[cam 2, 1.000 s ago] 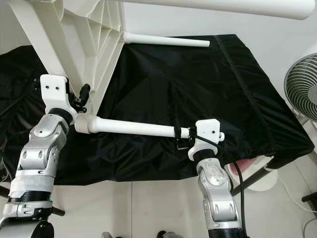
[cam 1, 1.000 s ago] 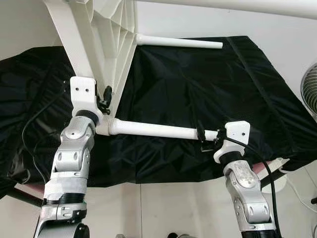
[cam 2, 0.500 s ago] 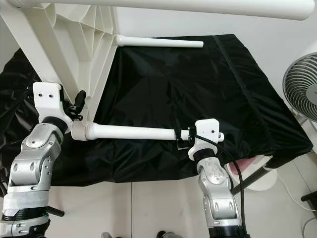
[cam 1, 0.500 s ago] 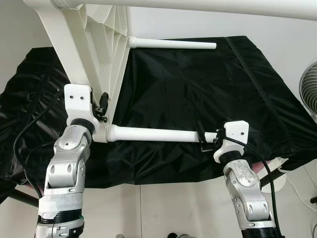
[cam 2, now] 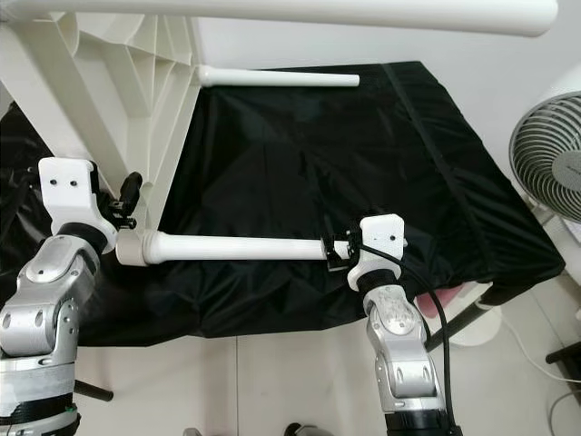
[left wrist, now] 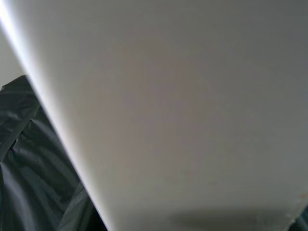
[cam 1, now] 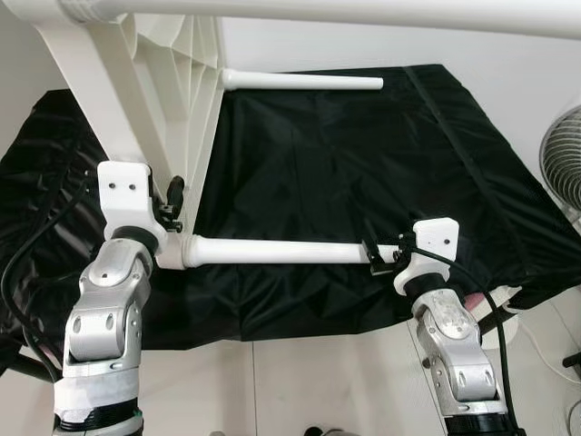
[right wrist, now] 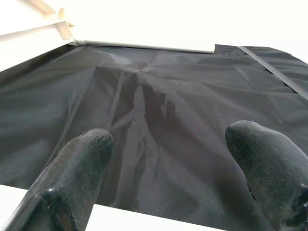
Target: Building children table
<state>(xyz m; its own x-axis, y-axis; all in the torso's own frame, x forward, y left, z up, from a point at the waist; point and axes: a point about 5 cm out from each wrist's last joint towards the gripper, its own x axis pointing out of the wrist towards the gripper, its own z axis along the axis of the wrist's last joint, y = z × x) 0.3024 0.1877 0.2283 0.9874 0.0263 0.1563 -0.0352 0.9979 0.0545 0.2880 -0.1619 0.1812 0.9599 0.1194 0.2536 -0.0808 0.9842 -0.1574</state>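
A white plastic children's table (cam 1: 168, 82) stands tilted on its side over a black cloth (cam 1: 345, 163). Its near leg (cam 1: 272, 252) runs level from the corner socket towards my right. My left gripper (cam 1: 168, 204) is shut on the table's rim just above that socket, and the table's white surface (left wrist: 192, 120) is close up in the left wrist view. At the leg's free end is my right gripper (cam 1: 379, 256). Its fingers (right wrist: 82, 159) stand apart, with the leg lying just beneath them. A far leg (cam 1: 304, 82) lies along the cloth's back edge. Another leg (cam 1: 363, 11) crosses overhead.
The black cloth covers a low table and hangs over its front edge (cam 1: 300, 318). A standing fan (cam 1: 561, 168) is at the right, with cables and a white base (cam 1: 508, 336) on the pale floor below it.
My left arm has shifted left and slightly down with the table, so the near leg now lies level. The right gripper has stayed at the leg's end.
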